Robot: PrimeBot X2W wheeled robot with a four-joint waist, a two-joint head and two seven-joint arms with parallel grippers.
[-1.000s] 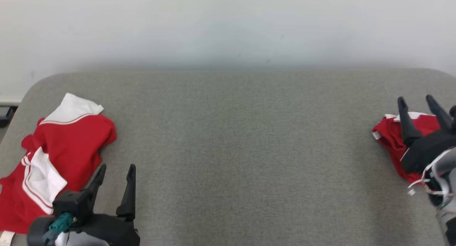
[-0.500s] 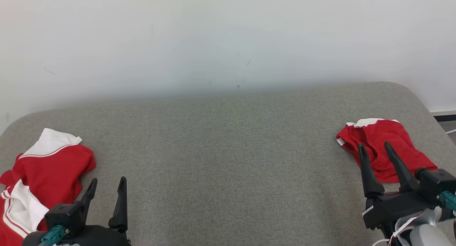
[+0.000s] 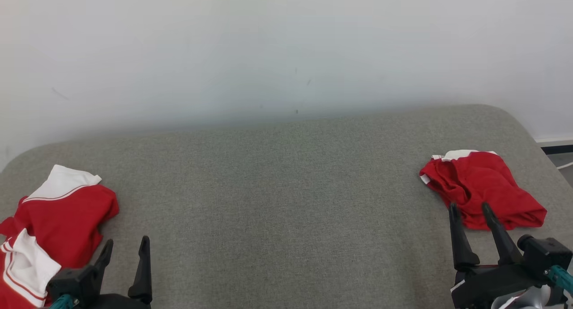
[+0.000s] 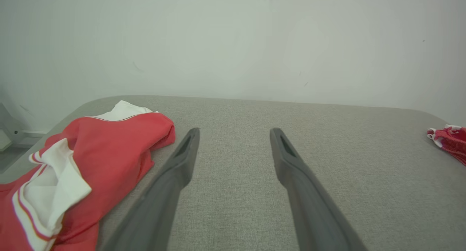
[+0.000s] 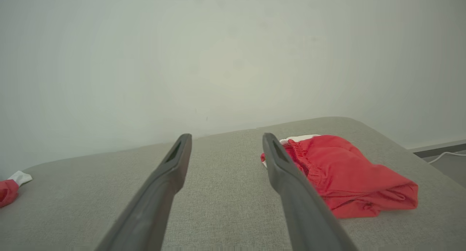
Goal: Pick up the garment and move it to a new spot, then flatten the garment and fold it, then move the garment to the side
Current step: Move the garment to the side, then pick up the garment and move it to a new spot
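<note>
A crumpled red and white garment lies at the left end of the grey padded table; the left wrist view has it as a red and white garment left of my fingers. A smaller bundled red garment with a white edge lies at the right end, and shows as a red garment in the right wrist view. My left gripper stands open just right of the left garment, holding nothing. My right gripper is open, its tips at the near edge of the right garment.
A pale wall rises directly behind the table. The table's rounded right corner drops to a floor strip with a dark baseboard. The far red garment shows at the right edge of the left wrist view.
The head camera has turned and tilted, shifting the whole picture. My right gripper, which overlapped the right garment before, now sits drawn back at its near edge. Both grippers stayed open.
</note>
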